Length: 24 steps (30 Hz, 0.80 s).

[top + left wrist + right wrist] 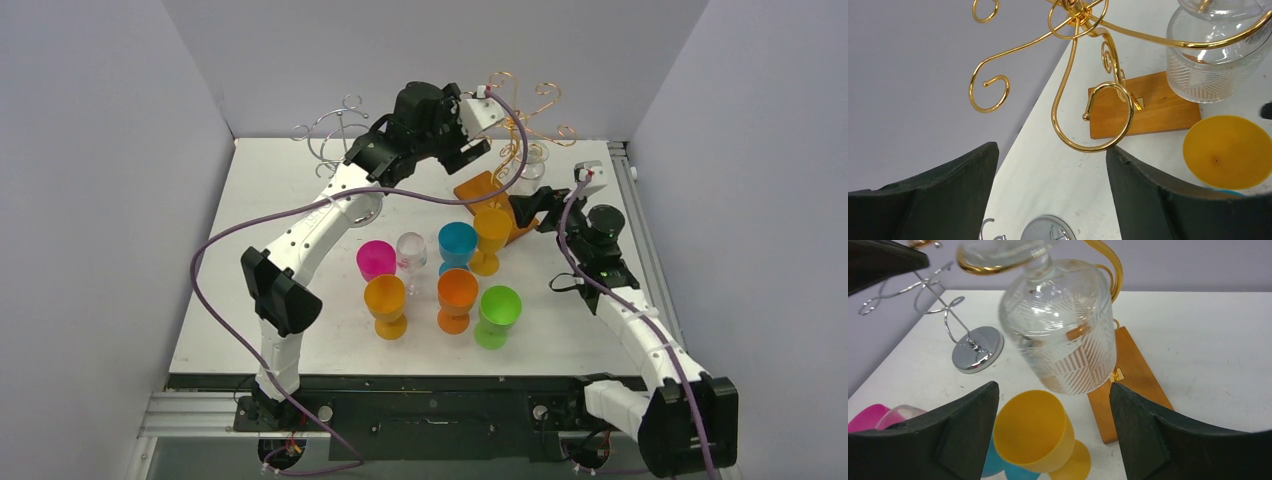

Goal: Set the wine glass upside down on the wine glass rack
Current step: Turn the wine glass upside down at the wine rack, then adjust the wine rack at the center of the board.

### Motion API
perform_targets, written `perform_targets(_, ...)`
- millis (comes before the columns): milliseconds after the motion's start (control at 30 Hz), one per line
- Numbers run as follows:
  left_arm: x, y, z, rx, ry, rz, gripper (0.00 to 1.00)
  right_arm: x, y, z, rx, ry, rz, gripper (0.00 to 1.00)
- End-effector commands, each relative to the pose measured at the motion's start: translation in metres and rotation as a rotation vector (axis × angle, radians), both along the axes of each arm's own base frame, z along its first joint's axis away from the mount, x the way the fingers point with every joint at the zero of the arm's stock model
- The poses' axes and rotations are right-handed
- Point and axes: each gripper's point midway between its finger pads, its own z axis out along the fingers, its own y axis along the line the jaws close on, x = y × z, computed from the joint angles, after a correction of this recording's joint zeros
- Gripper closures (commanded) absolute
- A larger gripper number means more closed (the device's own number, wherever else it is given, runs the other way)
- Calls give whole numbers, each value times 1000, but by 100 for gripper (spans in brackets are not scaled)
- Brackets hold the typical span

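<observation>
A clear cut-pattern wine glass [1058,335] hangs upside down from an arm of the gold wire rack, whose wooden base [478,190] stands at the back right. The same glass [1215,65] shows at the upper right of the left wrist view. My right gripper [1053,390] is open just short of the glass bowl, with nothing between its fingers. My left gripper [1052,150] is open too, held high beside the gold rack's curled hooks and touching none of them. From above, the left gripper [470,148] is just left of the rack and the right gripper [525,207] is beside its base.
A silver wire rack [335,135] with a round chrome base [977,342] stands at the back left. Several upright plastic glasses crowd mid-table: pink [375,260], clear [411,248], blue [457,243], yellow [491,235], two orange [385,300], green [498,310]. The yellow one [1030,430] is right below my right gripper.
</observation>
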Motion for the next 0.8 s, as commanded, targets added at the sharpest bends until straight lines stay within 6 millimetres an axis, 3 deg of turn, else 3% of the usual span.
perform_targets(0, -16, 17, 65, -114, -68, 7, 23, -33, 0, 39, 23, -58, 41, 23)
perform_targets(167, -27, 24, 69, -124, -36, 7, 11, -58, -33, 66, 75, -68, -85, 23)
perform_targets(233, -33, 28, 69, -112, -18, 9, 7, -61, -48, 84, 110, -82, -136, 25)
perform_targets(333, -43, 32, 70, -125, 18, 9, 4, -56, -54, 110, 150, -62, -179, 28)
perform_targets(400, -51, 35, 70, -127, 40, 1, 1, -47, -59, 123, 180, -39, -218, 29)
perform_targets(567, -68, 27, 64, -126, 93, -44, 4, -11, -94, 150, 234, -14, -387, 30)
perform_targets(767, -68, 2, 53, -111, 83, -69, 4, 29, -106, 158, 211, 57, -451, 30)
